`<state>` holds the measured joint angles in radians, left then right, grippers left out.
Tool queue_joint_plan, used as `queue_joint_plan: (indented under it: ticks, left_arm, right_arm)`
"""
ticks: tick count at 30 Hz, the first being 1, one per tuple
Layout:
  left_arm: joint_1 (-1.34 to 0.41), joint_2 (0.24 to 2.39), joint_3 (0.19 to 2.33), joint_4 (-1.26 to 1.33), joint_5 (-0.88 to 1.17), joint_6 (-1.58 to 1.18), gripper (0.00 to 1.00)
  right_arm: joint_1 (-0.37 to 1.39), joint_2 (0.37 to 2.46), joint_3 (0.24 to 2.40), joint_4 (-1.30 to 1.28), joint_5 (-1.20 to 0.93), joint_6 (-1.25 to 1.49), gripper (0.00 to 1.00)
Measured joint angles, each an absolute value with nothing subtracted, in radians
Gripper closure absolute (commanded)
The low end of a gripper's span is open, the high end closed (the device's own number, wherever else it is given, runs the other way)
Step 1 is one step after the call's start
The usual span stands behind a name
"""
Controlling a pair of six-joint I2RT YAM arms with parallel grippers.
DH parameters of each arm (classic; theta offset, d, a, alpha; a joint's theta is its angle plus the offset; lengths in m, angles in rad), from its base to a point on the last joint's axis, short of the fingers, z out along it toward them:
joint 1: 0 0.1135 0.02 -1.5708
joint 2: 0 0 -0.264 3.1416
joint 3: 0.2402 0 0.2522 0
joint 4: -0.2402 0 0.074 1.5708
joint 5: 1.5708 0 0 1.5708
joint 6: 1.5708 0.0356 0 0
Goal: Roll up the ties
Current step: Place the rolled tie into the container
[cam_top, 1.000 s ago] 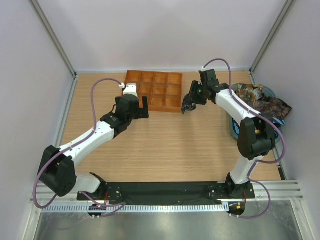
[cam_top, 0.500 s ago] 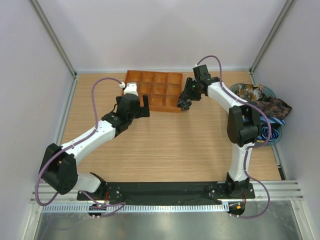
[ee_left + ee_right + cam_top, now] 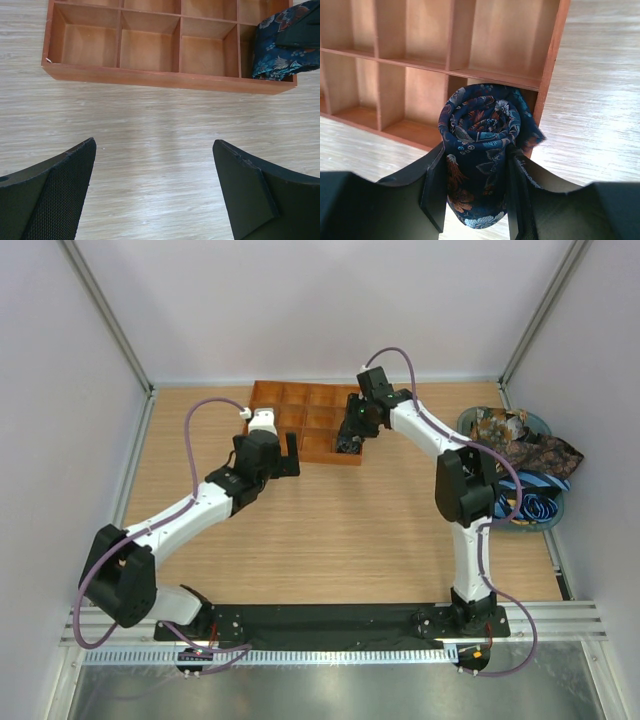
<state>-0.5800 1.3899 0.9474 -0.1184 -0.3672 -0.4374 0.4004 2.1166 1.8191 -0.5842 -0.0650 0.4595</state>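
My right gripper (image 3: 475,185) is shut on a rolled dark blue floral tie (image 3: 480,150) and holds it over the near right corner compartment of the orange gridded tray (image 3: 550,60). The top view shows that gripper (image 3: 350,438) at the tray's near right corner (image 3: 318,455). The roll also shows at the tray's right end in the left wrist view (image 3: 280,47). My left gripper (image 3: 155,190) is open and empty above bare table, just in front of the tray (image 3: 150,80). More ties (image 3: 525,440) lie piled in a basket at the right.
The blue basket (image 3: 548,512) with the tie pile stands at the table's right edge, with some fabric hanging over its rim. The tray's other compartments hold nothing. White walls enclose the table on three sides.
My right gripper has carried the rolled tie leftward from right of the tray to its near right corner. The left arm has barely moved.
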Motion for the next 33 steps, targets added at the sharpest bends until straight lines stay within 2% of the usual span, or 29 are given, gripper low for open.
queue_joint_plan:
  ticks: [17, 18, 20, 22, 24, 29, 32, 33]
  left_arm:
    - [-0.580, 1.394, 0.939, -0.109, -0.367, -0.430, 0.00]
    - [-0.580, 1.394, 0.938, -0.109, -0.367, -0.430, 0.00]
    - [-0.580, 1.394, 0.937, -0.109, -0.366, -0.430, 0.00]
    - [-0.580, 1.394, 0.937, -0.109, -0.365, -0.430, 0.00]
    - [-0.580, 1.394, 0.937, -0.109, -0.363, -0.430, 0.00]
    - [-0.580, 1.394, 0.937, -0.109, -0.363, -0.430, 0.00]
    - [-0.580, 1.394, 0.937, -0.109, -0.363, -0.429, 0.00]
    - [-0.580, 1.394, 0.937, -0.109, -0.363, -0.429, 0.00]
  right_arm:
    - [0.456, 2.293, 1.985, -0.693, 0.042, 0.484, 0.80]
    - [0.457, 2.296, 1.989, -0.697, 0.044, 0.487, 0.78]
    - [0.458, 2.297, 1.993, -0.701, 0.047, 0.491, 0.66]
    - [0.458, 2.297, 1.994, -0.703, 0.050, 0.496, 0.59]
    - [0.459, 2.297, 1.994, -0.704, 0.054, 0.500, 0.53]
    - [0.464, 2.297, 2.002, -0.713, 0.069, 0.504, 0.45]
    - [0.466, 2.297, 2.016, -0.733, 0.080, 0.507, 0.37]
    - [0.467, 2.297, 2.020, -0.740, 0.083, 0.507, 0.30]
